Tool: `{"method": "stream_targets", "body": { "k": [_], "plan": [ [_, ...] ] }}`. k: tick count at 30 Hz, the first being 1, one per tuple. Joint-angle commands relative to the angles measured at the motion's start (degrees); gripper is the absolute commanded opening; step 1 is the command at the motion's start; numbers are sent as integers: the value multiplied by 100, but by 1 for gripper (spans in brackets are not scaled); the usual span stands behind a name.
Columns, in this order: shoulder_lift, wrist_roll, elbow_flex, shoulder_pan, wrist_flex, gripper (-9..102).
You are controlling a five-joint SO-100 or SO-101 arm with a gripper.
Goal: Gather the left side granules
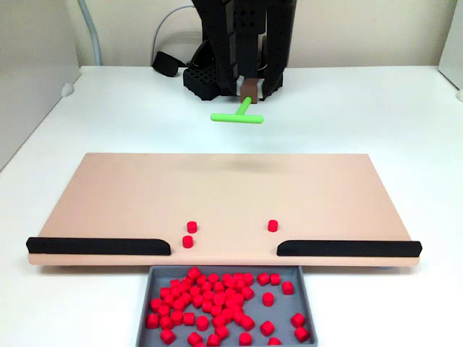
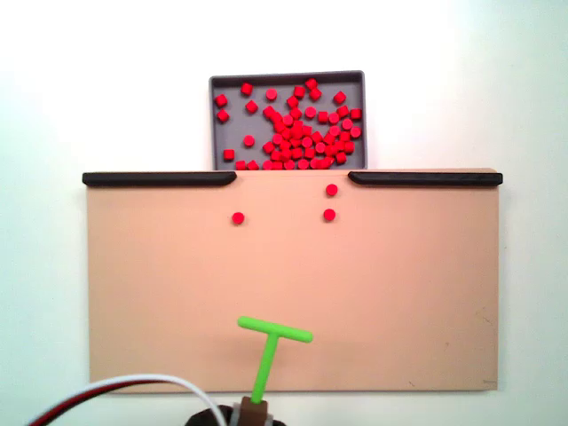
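Three loose red granules lie on the tan board (image 1: 108, 195) near its gap between two black rails. In a fixed view two sit at left (image 1: 192, 226) (image 1: 187, 241) and one at right (image 1: 273, 225). In the other fixed view the pair is at right (image 2: 331, 189) (image 2: 329, 214) and the single one at left (image 2: 238, 217). My gripper (image 1: 247, 90) (image 2: 253, 410) is shut on the brown block at the end of the stem of the green T-shaped tool (image 1: 237, 117) (image 2: 271, 342). The tool hangs above the board's edge nearest the arm, far from the granules.
A grey tray (image 1: 148, 289) (image 2: 213, 124) holding a dense heap of red pellets sits just past the gap. Black rails (image 1: 98, 246) (image 1: 347, 248) line that board edge on both sides. The arm's black base (image 1: 210, 79) and a white cable (image 2: 133, 386) lie behind the board.
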Motion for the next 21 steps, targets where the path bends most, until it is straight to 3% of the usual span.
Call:
{"method": "stream_targets", "body": {
  "k": [1, 13, 21],
  "plan": [
    [62, 545, -123, -255, -35, 0],
    [-211, 3173, -211, -1099, -35, 0],
    [-1116, 4799, -1160, -1468, -35, 0]
  ]
}}
